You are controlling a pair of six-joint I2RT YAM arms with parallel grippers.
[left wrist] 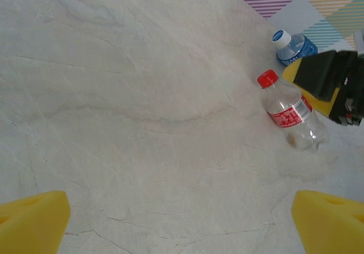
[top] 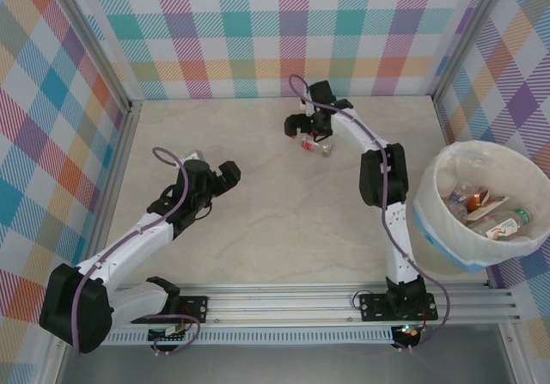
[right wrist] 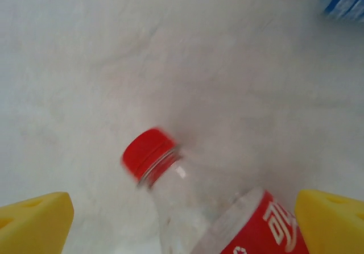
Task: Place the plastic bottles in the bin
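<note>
Right pincer (top: 307, 133), jaws spread wide and empty, hangs over a red-capped bottle (right wrist: 199, 208) lying near the far edge of the tabletop (top: 275, 229). At the right edge stands the bin (top: 434, 216), with several plastic bottles (top: 503, 227) already inside. Left pincer (top: 225, 176), equally wide and empty, sits toward the left edge, well apart from the work. A blue-labelled bottle (left wrist: 293, 46) lies just beyond the red-capped one. In my right wrist view the red-capped bottle lies slantwise between the jaws. I judge I should turn the wrist until they cross its labelled body, then lower and close there rather than on the neck. A round, light bottle could roll or squirt out of a skewed pinch.
</note>
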